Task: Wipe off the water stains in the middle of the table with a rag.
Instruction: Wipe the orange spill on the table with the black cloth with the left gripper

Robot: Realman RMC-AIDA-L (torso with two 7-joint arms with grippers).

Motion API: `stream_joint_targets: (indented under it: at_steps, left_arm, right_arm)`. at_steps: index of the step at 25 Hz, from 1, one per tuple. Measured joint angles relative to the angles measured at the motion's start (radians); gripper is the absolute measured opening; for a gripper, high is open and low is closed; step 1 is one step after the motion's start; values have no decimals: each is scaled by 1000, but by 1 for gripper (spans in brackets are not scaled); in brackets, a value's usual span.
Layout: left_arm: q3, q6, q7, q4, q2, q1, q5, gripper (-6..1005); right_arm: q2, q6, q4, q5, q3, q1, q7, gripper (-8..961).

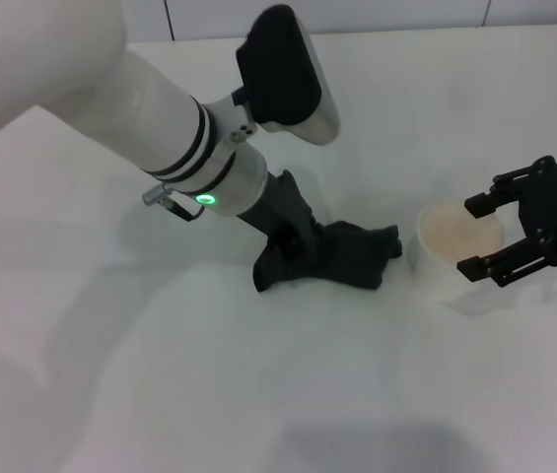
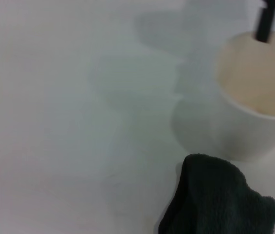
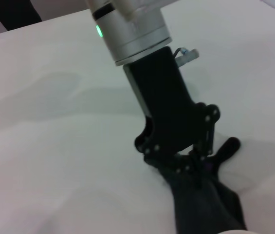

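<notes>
The left end effector [image 1: 303, 251] is pressed down at mid-worktop, clenched on the soft, thick, dark green-black rag [image 1: 352, 256], which lies crumpled on the wide, smooth white worktop [image 1: 160, 374] and trails right toward the round white cup with pale orange residue [image 1: 455, 246]. The rag's right edge lies just beside the cup. The right end effector [image 1: 483, 236] hangs released at the cup's right rim. Bare worktop stretches to the left, near and far sides.
</notes>
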Motion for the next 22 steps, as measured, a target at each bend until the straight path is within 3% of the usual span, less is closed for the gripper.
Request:
stream_joint_targets:
  at_steps: [15,22]
  left_arm:
    - [-92,-141,-96,-47,3,-14,110,50]
    - [-85,-148,-55,-42,-1,-8,87,51]
  right_arm:
    - [1,1,1,0,-4,-4,-2,842]
    - [1,0,4,0,-4,-6,-11,841]
